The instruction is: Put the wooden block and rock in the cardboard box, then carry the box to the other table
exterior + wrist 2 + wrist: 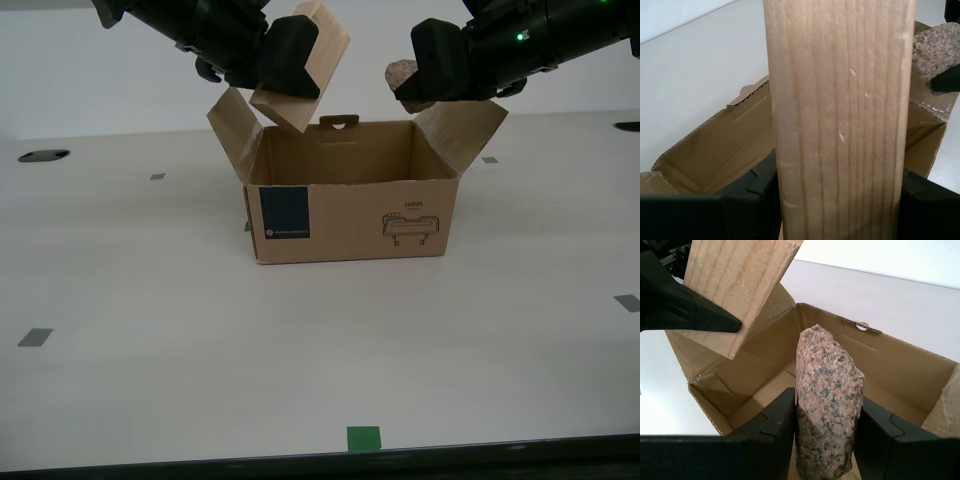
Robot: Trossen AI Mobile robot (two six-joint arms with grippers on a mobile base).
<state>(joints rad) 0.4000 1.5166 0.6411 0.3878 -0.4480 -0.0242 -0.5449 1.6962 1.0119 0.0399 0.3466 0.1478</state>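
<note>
The cardboard box [350, 210] stands open on a pale table [150, 300], its flaps spread and its dark blue label facing the camera. My second gripper [295, 70] is shut on the wooden block [325, 45], which hangs tilted above the box's end at the exterior view's left. The block [840, 125] fills the second wrist view over the box interior [725, 145]. My first gripper [827, 435] is shut on the rock [827, 400], upright above the open box [890, 365]. The exterior view has the rock [403, 72] over the box's other end. The other table is out of view.
A green tape mark [363, 437] lies near the table's front edge. Grey tape marks [35, 337] [627, 302] sit toward either side of the exterior view. A dark round hole [42, 156] is in the table at the exterior view's far left.
</note>
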